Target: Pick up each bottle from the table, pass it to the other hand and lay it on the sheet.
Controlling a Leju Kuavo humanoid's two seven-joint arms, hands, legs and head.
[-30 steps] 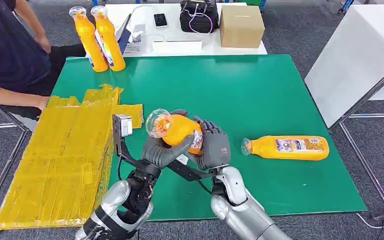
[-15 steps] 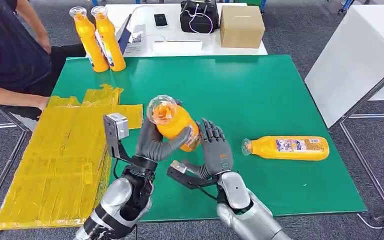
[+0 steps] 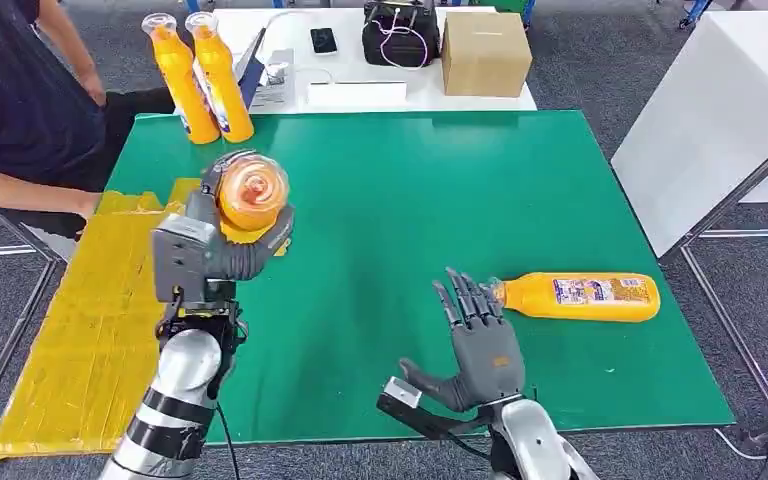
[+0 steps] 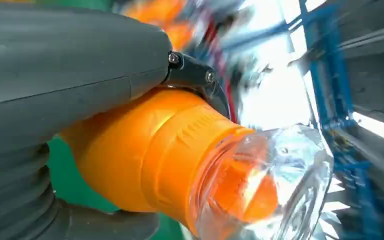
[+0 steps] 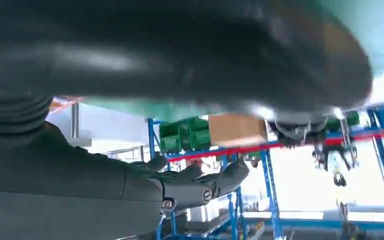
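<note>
Left hand (image 3: 222, 250) grips orange plastic juice bottle (image 3: 251, 195), cap toward camera, above yellow sheet (image 3: 100, 320) at bench's left edge; right hand (image 3: 480, 335) spread, empty.

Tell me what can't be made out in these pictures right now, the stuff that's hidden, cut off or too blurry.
- Held bottle: in the head view the left hand covers its body and label.
- Left wrist view: background behind the bottle is motion-blurred.
- Right wrist view: the lying bottle is out of frame.
- Lying bottle's label: too small to read in the head view.
- Person: cut off by the head view's edge.
- Yellow sheet: near corner partly behind the left arm.
</note>
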